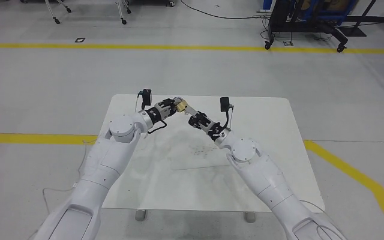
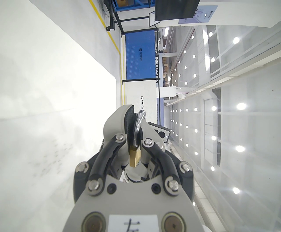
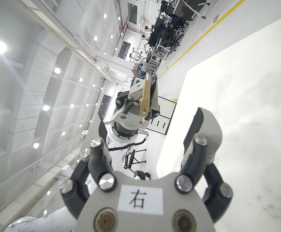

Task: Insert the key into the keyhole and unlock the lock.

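One brass lock (image 2: 134, 157) hung above the far middle of the white table (image 1: 264, 180), pinched by its silver shackle (image 2: 139, 123) in the left gripper (image 1: 172, 107), whose two padded fingers were clamped tight on the steel loop. A single thin silver key (image 3: 143, 119) appeared to stick out of the keyhole end of the lock body, pointing toward the right gripper (image 3: 151, 118). That gripper stood just beside the lock with its two fingers (image 3: 203, 125) spread wide and nothing between them, the key apart from both pads. The two arms met nose to nose over the table's far half, the left arm coming from the near left and the right arm from the near right. Each wrist housing carried one white label (image 3: 140, 198) with a single dark character. The tabletop bore faint grey scuff marks (image 1: 201, 150) near its middle. Beyond the table a yellow floor line (image 1: 192, 47) ran left to right, and a second yellow line (image 1: 36, 138) passed at the table's level on both sides. A black wheeled frame (image 1: 306, 27) stood at the far right. In the left wrist view, one blue panel (image 2: 139, 58) with dark lettering and one dark screen (image 2: 175, 9) stood off the table's edge.
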Motion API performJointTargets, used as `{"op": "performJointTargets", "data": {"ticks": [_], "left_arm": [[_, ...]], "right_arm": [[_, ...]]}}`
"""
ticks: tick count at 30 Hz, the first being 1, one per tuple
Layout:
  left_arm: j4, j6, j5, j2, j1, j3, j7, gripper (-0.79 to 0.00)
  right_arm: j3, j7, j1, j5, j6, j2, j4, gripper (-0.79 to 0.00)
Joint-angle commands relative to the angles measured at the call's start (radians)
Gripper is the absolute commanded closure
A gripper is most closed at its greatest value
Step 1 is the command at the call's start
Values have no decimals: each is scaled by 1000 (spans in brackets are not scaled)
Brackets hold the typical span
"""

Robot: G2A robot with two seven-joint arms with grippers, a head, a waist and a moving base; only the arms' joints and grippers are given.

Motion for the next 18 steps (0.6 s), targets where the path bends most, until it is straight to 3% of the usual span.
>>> {"op": "performJointTargets", "data": {"ticks": [1, 3, 4, 5, 14, 18], "left_arm": [[0, 6, -8, -2, 2, -4, 12, 0], [2, 17, -14, -3, 2, -7, 22, 0], [4, 27, -20, -4, 3, -8, 27, 0], [6, 39, -34, -6, 3, -11, 31, 0], [74, 257, -178, -22, -30, -18, -28, 0], [87, 259, -191, -26, -42, -14, -59, 0]], "right_arm": [[7, -4, -4, 13, -19, -1, -4, -637], [18, -1, -11, 29, -49, -1, -9, -456], [24, -2, -14, 32, -64, 0, -13, -197], [29, 1, -20, 35, -86, 1, -20, 0], [46, 62, -59, 20, -203, 8, -72, 0], [32, 70, -49, -4, -179, 5, -59, 0]]}}
